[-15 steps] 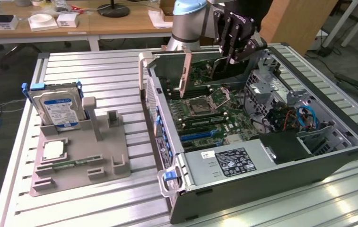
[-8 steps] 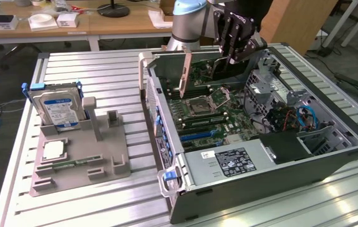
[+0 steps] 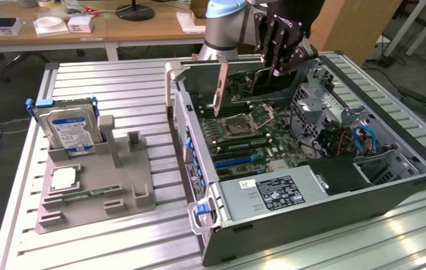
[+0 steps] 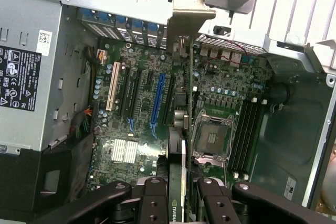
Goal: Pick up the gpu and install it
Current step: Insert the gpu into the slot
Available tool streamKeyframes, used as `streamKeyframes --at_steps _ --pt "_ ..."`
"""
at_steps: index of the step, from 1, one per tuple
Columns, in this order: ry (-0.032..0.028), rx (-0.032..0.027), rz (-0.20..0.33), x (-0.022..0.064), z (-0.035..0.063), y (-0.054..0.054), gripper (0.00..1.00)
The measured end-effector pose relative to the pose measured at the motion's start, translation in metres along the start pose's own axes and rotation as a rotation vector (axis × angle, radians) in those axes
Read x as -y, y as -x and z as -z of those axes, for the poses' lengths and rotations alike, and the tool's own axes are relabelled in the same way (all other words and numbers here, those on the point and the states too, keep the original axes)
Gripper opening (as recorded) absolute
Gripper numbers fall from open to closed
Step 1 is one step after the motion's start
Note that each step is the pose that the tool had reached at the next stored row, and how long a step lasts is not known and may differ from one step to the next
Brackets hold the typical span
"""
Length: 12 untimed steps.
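The gpu point(image 3: 244, 84) hangs upright over the open computer case point(image 3: 325, 216), its long silver end bracket point(image 3: 219, 90) pointing down toward the case's rear wall. My gripper point(image 3: 271, 68) is shut on the card's upper edge. In the wrist view the gpu point(image 4: 177, 156) runs edge-on between my fingers point(image 4: 153, 199), and its bracket point(image 4: 187, 11) reaches the rear slot openings. The card is above the motherboard point(image 4: 134, 129), between the blue expansion slot point(image 4: 157, 100) and the processor socket point(image 4: 212, 140). Whether it touches a slot I cannot tell.
A grey parts holder point(image 3: 122, 185) lies on the slatted table at the exterior view's left, carrying a silver hard drive with a blue label point(image 3: 66, 128), a processor chip point(image 3: 62, 178) and a RAM stick point(image 3: 77, 194). The power supply point(image 3: 267, 194) fills the case's near end.
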<state>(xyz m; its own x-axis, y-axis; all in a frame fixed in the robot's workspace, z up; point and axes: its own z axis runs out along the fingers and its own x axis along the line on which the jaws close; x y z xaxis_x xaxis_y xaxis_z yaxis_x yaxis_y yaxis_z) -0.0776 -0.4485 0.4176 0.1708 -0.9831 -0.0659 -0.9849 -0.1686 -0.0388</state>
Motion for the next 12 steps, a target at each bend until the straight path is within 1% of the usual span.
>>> streamKeyframes --at_steps 6,12 --pt "-0.0005 -0.0004 -0.007 0.0 0.0 0.0 0.26" --pt "-0.0047 -0.0028 -0.071 0.0 -0.0004 0.0 0.26"
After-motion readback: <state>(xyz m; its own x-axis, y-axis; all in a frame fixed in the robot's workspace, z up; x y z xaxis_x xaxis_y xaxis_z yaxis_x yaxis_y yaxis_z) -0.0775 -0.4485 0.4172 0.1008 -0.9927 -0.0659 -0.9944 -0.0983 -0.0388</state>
